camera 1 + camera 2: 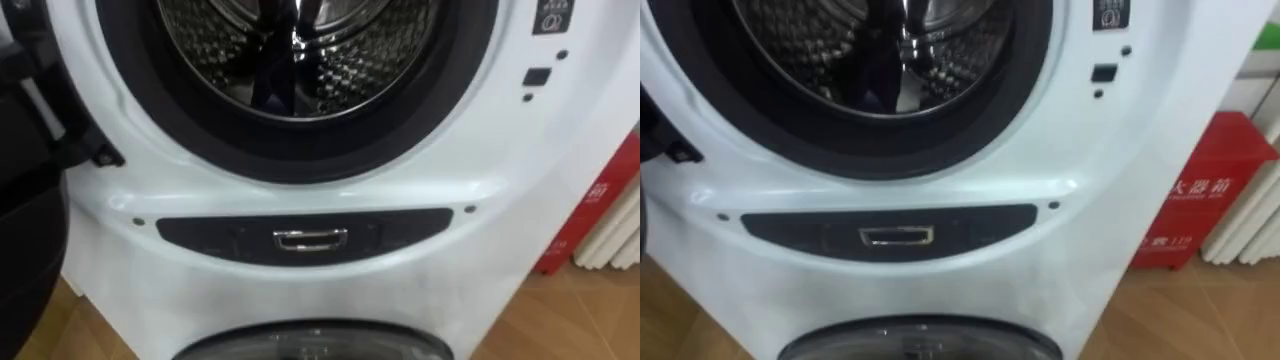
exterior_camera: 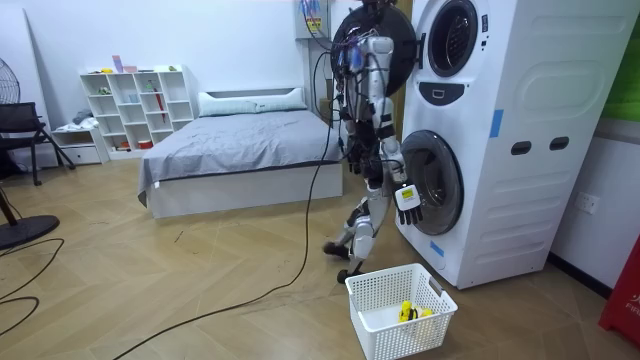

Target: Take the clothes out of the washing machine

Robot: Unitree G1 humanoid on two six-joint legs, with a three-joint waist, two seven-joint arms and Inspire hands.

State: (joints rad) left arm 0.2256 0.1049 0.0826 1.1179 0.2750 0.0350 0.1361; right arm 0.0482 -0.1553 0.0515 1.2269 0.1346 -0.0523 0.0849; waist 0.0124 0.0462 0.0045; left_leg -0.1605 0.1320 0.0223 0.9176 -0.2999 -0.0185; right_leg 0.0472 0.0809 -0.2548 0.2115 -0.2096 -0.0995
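The robot stands upright on the wooden floor (image 2: 200,270), close against the front of a stacked pair of white washing machines (image 2: 500,130) at the room view's right, its head level with the upper machine. The upper machine's round door (image 2: 400,40) stands swung open behind the robot's head.

In the eye views, the open steel drum (image 1: 300,50) fills the upper middle of the frame, ringed by a dark seal (image 1: 300,160). A dark bluish shape (image 1: 270,85) hangs low in the drum, left of centre; whether it is clothing cannot be told. Below the opening, a dark curved panel (image 1: 300,240) carries a small chrome handle (image 1: 310,240). The top rim of the lower machine's door (image 1: 315,340) shows at the bottom edge.

The robot's right hand (image 2: 407,200) hangs low beside the lower machine's door in the room view, holding nothing that can be seen. Its fingers are extended open.

A white laundry basket (image 2: 375,295) sits on the floor near the robot's feet, just in front of the machines, with a small yellow item (image 2: 406,312) lying inside.

A red box (image 1: 1200,200) stands against the wall at the eye views' right, with a white radiator (image 1: 1250,225) beside it. A grey bed (image 2: 240,150) and a white shelf unit (image 2: 140,105) stand at the back of the room.
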